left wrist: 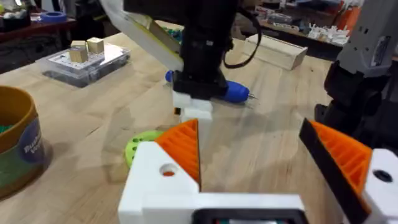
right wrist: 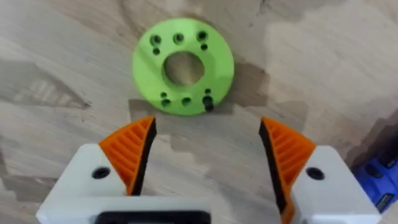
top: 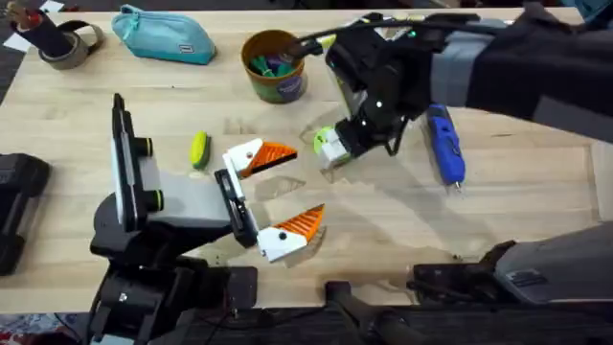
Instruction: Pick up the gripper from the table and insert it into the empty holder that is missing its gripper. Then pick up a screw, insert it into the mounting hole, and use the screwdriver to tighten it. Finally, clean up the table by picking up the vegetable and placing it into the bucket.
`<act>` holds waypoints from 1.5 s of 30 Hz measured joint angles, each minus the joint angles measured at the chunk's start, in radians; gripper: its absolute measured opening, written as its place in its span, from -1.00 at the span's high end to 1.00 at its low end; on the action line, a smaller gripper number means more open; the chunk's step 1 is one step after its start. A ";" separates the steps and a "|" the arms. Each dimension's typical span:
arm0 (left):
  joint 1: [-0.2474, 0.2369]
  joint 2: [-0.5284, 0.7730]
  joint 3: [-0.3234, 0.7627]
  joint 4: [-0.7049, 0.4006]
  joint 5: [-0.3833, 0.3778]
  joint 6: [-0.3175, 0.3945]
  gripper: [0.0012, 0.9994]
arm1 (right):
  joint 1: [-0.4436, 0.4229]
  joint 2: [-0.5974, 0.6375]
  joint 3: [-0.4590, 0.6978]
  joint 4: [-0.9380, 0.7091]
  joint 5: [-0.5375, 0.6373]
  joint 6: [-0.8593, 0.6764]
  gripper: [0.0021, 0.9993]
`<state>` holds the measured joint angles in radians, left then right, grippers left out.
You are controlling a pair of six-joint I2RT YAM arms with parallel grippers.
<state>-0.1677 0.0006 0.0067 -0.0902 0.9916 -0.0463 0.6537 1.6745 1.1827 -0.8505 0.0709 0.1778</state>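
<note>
From overhead I see the right hand (top: 330, 146) reaching in from the upper right and hanging low over the counter (top: 536, 220) just right of center, with the lime-green gripper (top: 323, 137) at its tip; from here I cannot tell how wide its fingers stand. The screwdriver (top: 444, 144) lies right of it, long axis running top to bottom of the frame, metal tip toward the bottom. The vegetable (top: 198, 149) lies left of center, long axis near vertical in the frame. The bucket (top: 274, 65) stands at upper center. My left hand (top: 283, 192) sits at center, spread wide and empty.

In the left wrist view, the gripper (left wrist: 138, 146) lies flat beyond my orange pads (left wrist: 183, 146), the blue screwdriver (left wrist: 233, 92) farther back.

In the right wrist view, the gripper (right wrist: 183, 66) lies flat, hole facing up, just ahead of the right hand (right wrist: 208, 155), whose fingers are spread wide and not touching it.
</note>
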 joint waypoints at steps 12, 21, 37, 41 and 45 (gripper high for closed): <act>0.000 0.000 0.000 0.000 -0.006 0.000 -0.98 | 0.000 -0.232 -0.222 0.142 0.011 0.028 -0.99; 0.000 0.000 0.000 0.001 -0.011 0.000 -0.98 | 0.000 -0.169 -0.230 0.255 0.011 -0.011 -1.00; 0.000 0.000 0.000 0.001 -0.013 0.000 -0.98 | -0.053 -0.106 -0.184 0.222 -0.039 -0.045 -0.92; 0.000 0.000 0.000 0.001 -0.016 0.000 -0.98 | -0.053 -0.071 -0.163 0.195 -0.043 -0.057 -0.79; 0.000 0.000 0.000 0.001 -0.016 0.000 -0.98 | -0.053 -0.065 -0.131 0.189 -0.043 -0.059 -0.66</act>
<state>-0.1677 0.0006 0.0067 -0.0891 0.9756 -0.0463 0.6010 1.6096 1.0516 -0.6613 0.0280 0.1184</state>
